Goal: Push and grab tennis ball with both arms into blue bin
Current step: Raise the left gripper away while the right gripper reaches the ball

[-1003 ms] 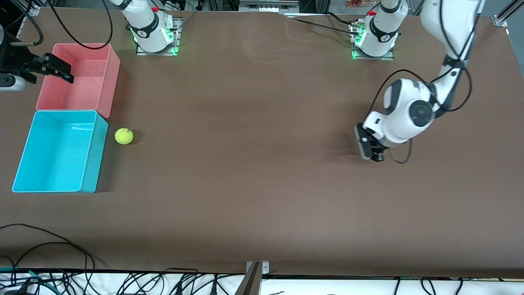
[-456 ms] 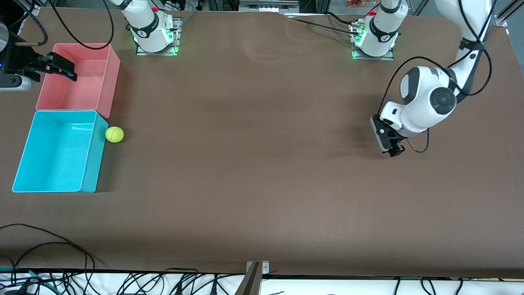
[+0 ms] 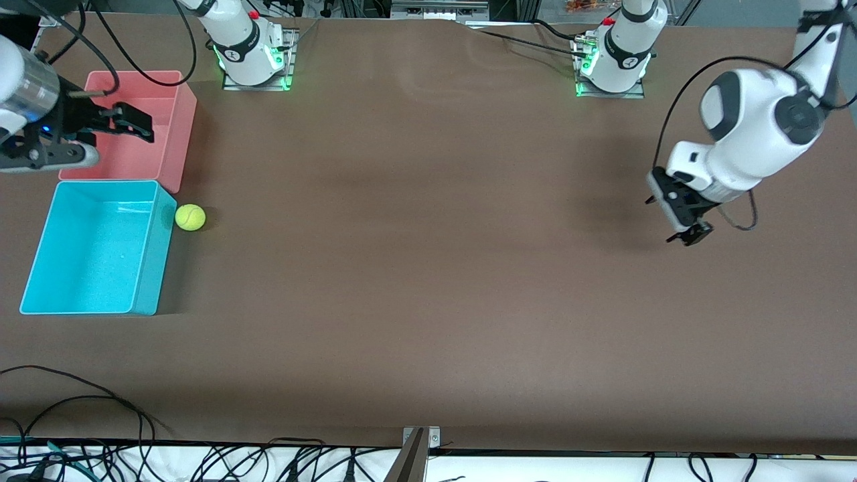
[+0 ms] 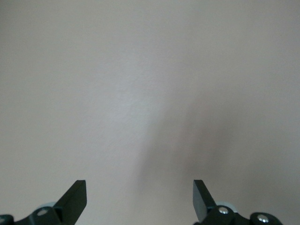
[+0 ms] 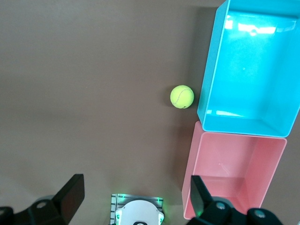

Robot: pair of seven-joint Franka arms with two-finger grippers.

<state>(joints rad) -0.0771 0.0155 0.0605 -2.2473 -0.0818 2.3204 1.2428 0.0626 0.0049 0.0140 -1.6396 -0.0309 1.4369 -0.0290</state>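
Observation:
The yellow-green tennis ball [image 3: 190, 217] [image 5: 182, 96] lies on the brown table close beside the blue bin [image 3: 155, 254] [image 5: 209, 70], by the wall that faces the left arm's end. The bin holds nothing. My right gripper [image 3: 136, 123] [image 5: 136, 194] hangs open and empty over the pink bin, well above the ball. At the left arm's end of the table, my left gripper [image 3: 689, 234] [image 4: 139, 194] is open over bare table, with nothing between its fingers.
A pink bin [image 3: 175, 134] [image 5: 234, 173] of the same size stands against the blue bin, farther from the front camera. Both arm bases [image 3: 253, 57] [image 3: 612, 60] stand at the table's back edge. Cables [image 3: 80, 402] trail along the front edge.
The ball rolled toward the blue bin and stopped beside its wall. My left gripper opened and drew back toward its own end. My right gripper shifted over the pink bin.

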